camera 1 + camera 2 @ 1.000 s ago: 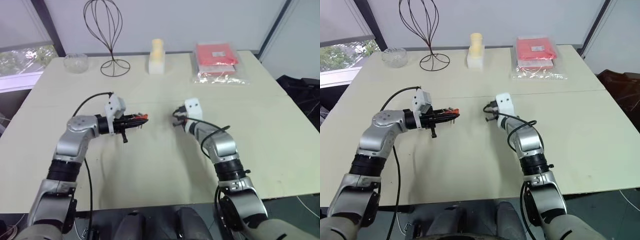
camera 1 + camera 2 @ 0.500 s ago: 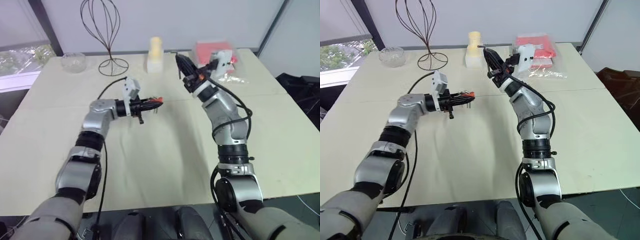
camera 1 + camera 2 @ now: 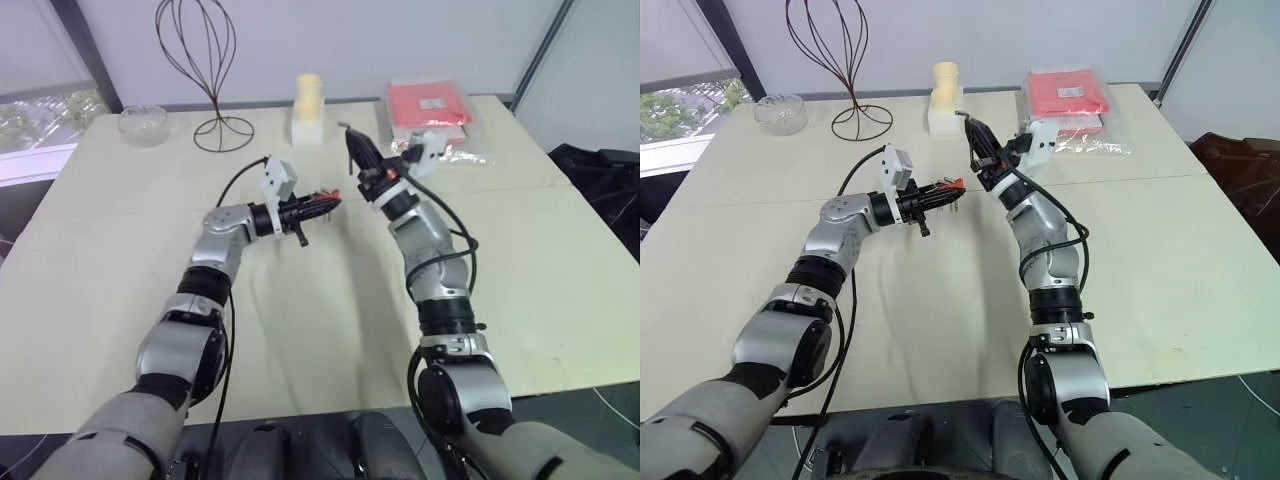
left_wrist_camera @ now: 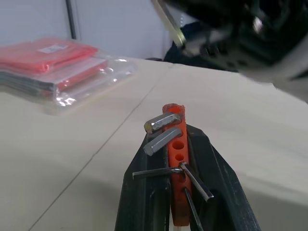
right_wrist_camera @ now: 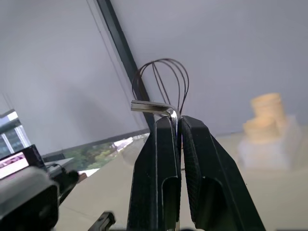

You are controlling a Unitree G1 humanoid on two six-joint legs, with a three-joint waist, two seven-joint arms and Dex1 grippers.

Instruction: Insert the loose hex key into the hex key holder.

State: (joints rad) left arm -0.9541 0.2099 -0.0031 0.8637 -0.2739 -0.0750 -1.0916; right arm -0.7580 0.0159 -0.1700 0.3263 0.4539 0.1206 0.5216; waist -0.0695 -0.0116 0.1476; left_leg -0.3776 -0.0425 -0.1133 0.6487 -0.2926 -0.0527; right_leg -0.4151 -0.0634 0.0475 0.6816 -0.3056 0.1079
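Near the centre of the head views, both arms are raised over the pale cream worktop [image 3: 120,260]. The left pincer [image 3: 322,203] is clamped on the small red-orange plastic hex key holder [image 4: 176,144], which sits upright between its two black fingers [image 4: 144,192]. Several short dark metal keys [image 4: 161,130] stick out of the block's side, and a row of round holes runs down its face. In the left eye view the holder appears as a red tip just left of the frame's middle, pointing toward the right arm.

The right pincer [image 3: 355,152] is pressed together on the loose thin dark grey L-shaped hex key [image 5: 156,107]. The long shank is pinched between the fingers, and the short bent end juts out sideways above the fingertips. In the left eye view this pincer stands just right of and slightly above the holder, near it but apart.

Along the top of the frame, at the far edge of the worktop, stand a clear glass bowl [image 3: 143,124] at upper left, a black wire head-shaped stand [image 3: 200,60], a cream-coloured block with a rounded top [image 3: 308,108] at top centre, and a large red packet in clear plastic [image 3: 430,110] at upper right. They are well apart from both pincers.
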